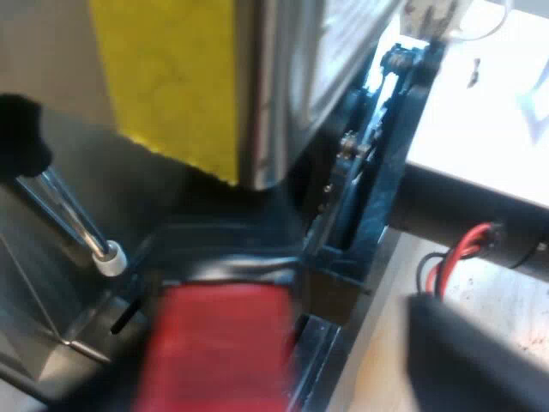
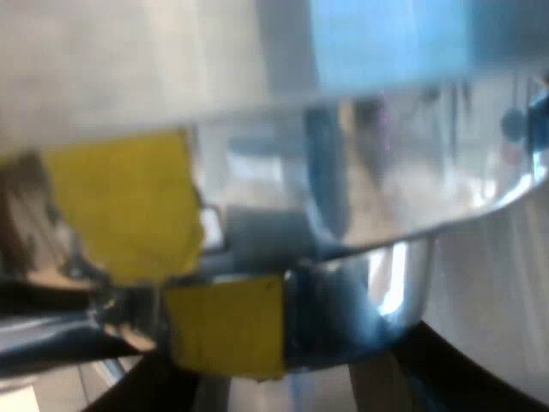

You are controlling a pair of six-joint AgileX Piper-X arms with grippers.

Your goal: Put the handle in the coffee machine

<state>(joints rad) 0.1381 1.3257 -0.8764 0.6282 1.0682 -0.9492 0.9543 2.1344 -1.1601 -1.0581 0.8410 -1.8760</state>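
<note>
Red handle end [image 1: 214,352] sat low at the espresso machine [image 1: 266,94] front, near the steam wand [image 1: 81,223], probably lined up for locking in. Left tool [image 1: 360,378], right tool [image 2: 292,390]: couldn't tell opening or hold. Right sat close to the chrome.

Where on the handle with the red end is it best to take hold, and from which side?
Probably the red end of the handle, approached from its free end, away from the machine. It sticks out towards the camera, while the steam wand crowds the part nearer the machine.
</note>
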